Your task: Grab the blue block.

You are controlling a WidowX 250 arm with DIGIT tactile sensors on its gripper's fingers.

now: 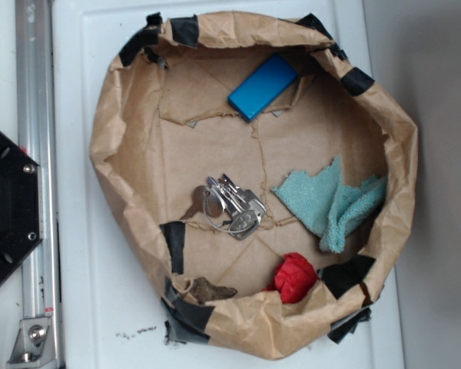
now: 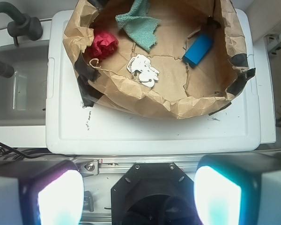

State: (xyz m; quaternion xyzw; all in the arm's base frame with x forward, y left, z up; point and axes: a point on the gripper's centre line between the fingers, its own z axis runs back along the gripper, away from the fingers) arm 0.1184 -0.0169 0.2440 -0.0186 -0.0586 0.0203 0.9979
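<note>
The blue block [image 1: 263, 86] is a flat bright blue slab lying at the far side of a brown paper bowl [image 1: 123, 154], leaning against its wall. It also shows in the wrist view [image 2: 198, 49] at the right of the bowl. My gripper [image 2: 138, 194] is open and empty, its two glowing pads [image 2: 61, 199] wide apart at the bottom of the wrist view, high above the black robot base and well short of the bowl. The gripper does not show in the exterior view.
In the bowl lie a key bunch [image 1: 230, 206], a teal terry cloth [image 1: 330, 204], a red crumpled thing [image 1: 295, 277] and a small brown piece [image 1: 211, 290]. The bowl stands on a white lid [image 1: 77, 115]. An aluminium rail [image 1: 34, 154] and black base plate [image 1: 8, 207] are at left.
</note>
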